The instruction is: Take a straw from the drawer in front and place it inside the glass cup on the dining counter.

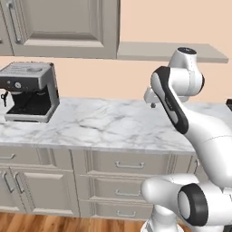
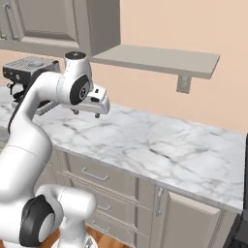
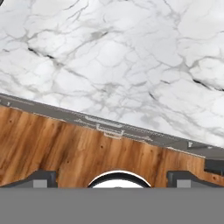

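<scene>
My gripper [image 2: 86, 114] hangs open above the long marble worktop [image 2: 160, 145], a little behind its front edge, with nothing between its fingers. In the hand view the two fingertips [image 3: 41, 178] stand far apart. It also shows beside the arm's elbow as gripper [image 1: 152, 104]. The drawer [image 1: 129, 164] is shut, directly under the worktop edge; its bar handle [image 3: 104, 127] appears from above in the hand view, and its front as drawer [image 2: 94, 174] from the right. The straw is hidden. The glass cup and the dining counter are out of view.
A grey coffee machine [image 1: 29, 90] stands at the worktop's left end. A wall shelf [image 2: 160, 60] and upper cabinets [image 1: 63, 27] hang above. More drawer fronts [image 1: 127, 192] and cabinet doors [image 2: 191, 220] lie below, over a wooden floor [image 3: 65, 148].
</scene>
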